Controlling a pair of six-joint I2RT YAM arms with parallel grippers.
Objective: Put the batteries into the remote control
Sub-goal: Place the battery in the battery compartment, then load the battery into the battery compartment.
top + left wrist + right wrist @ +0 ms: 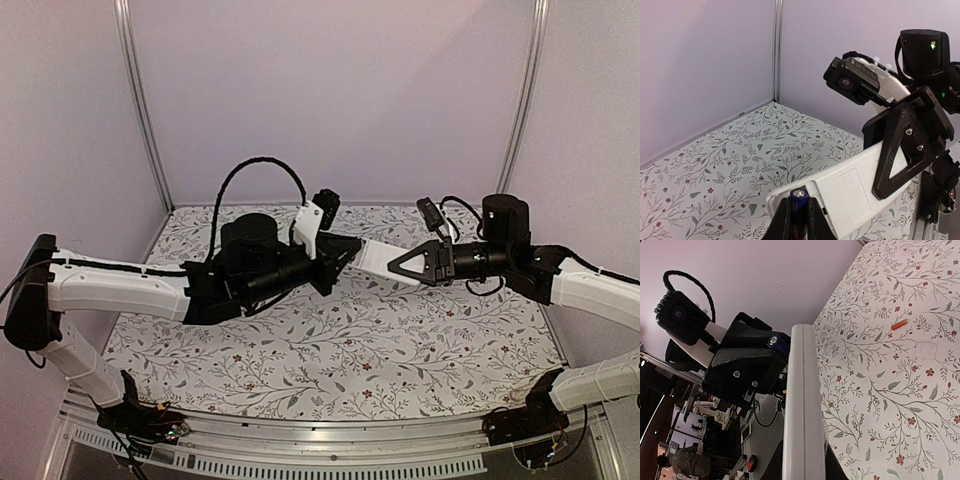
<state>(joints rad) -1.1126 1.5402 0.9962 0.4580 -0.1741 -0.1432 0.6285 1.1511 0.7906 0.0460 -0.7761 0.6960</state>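
- The slim white plastic remote control (840, 192) is up in the air above the floral-patterned cloth surface (350, 350), with its plain white back facing the left wrist camera.
- That back has rounded corners and a faint raised rectangular patch of texture near the middle. The buttoned face is not visible in any view.
- From the right wrist the remote control appears edge-on, as a narrow white bar.
- The right tool (395, 262) is pinching the remote control by one end, with a black triangular finger (905, 155) lying flat across the white back.
- In the top view the remote control spans the gap between the two tools, roughly level.
- The left tool (799, 217) is closed on the dark blue-black cylindrical battery (799, 197), which sits between its two black fingers with a silvery end cap pointing away from the wrist.
- The battery's tip is right at the free end of the remote control. Whether it touches or sits in a recess cannot be told.
- The small orange cylindrical battery (898, 325) lies on its side on the surface, well apart from the remote control and both tools.
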